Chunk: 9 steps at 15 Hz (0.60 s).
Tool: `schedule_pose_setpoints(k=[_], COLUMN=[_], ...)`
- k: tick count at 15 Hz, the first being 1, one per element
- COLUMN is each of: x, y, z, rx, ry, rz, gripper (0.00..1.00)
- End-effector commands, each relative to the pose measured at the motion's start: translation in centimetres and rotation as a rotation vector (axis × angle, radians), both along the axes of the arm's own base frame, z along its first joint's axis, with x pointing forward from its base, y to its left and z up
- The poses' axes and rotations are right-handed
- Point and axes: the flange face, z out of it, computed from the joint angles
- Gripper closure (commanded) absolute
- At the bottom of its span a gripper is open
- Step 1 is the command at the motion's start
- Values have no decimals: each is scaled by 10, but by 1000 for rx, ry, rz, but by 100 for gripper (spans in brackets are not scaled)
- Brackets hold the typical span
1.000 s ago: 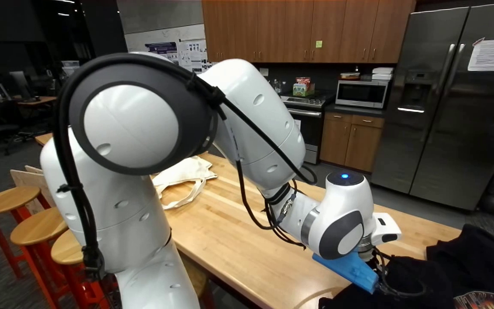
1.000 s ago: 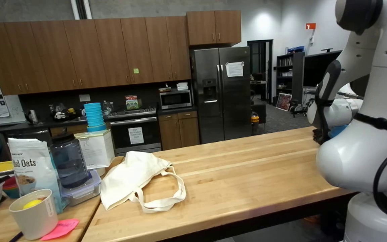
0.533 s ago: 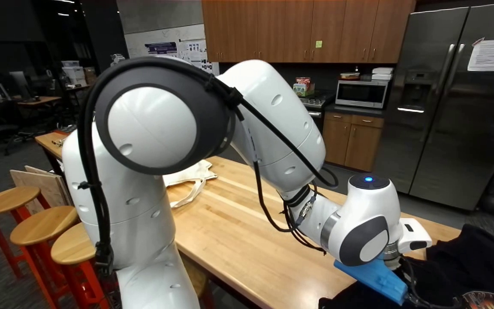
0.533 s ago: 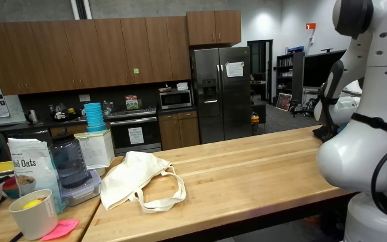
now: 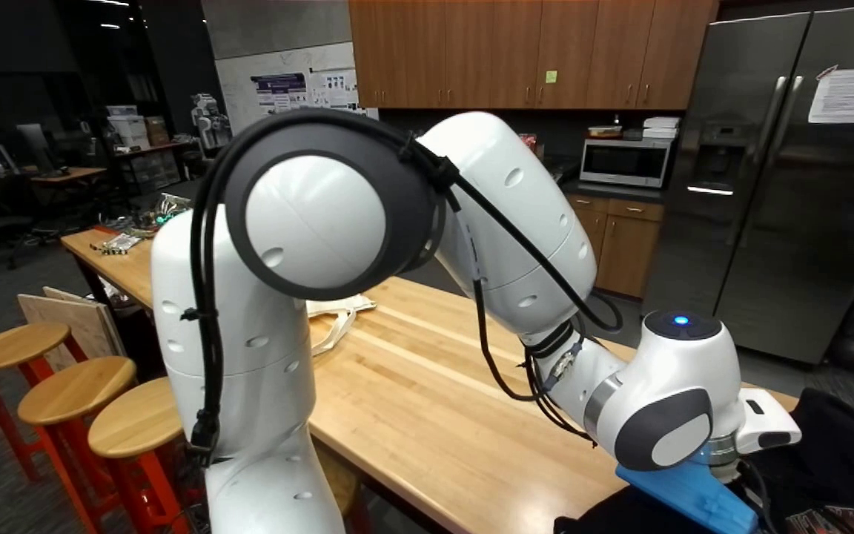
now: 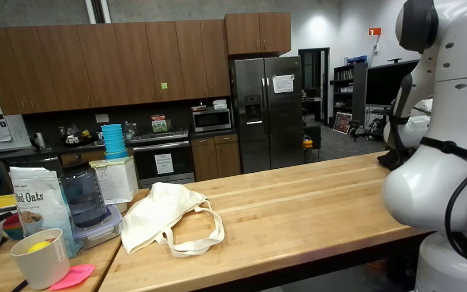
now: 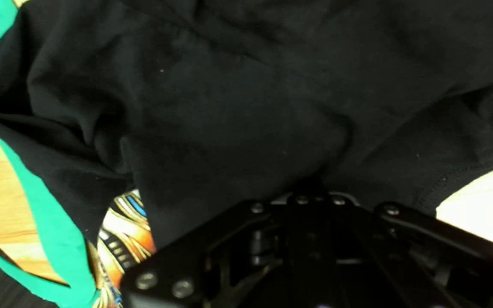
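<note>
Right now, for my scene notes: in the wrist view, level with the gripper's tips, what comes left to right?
Wooden surface, green strip, colorful print, gripper, bright pale patch. Black cloth spans most of it, so unplaced.

Light glares off the wall (image 6: 318, 26); the gripper (image 7: 314, 194) (wrist view) looks dim, blurred.

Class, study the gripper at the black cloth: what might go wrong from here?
The gripper seems shut on just a fold of the black cloth, so the fold might slip out. The green material showing at that cloth's edge could get dragged along.
</note>
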Motion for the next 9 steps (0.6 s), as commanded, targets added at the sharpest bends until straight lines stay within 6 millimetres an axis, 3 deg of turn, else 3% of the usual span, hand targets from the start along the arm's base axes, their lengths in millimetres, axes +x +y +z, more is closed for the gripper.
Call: schedule_pose_setpoints(k=[1,9], x=[-3,-18], y=[-30,-100], z=[-5,-18], rx=[-8,4], ry=[-7,-7], rz=[-5,-77], gripper=[100,100])
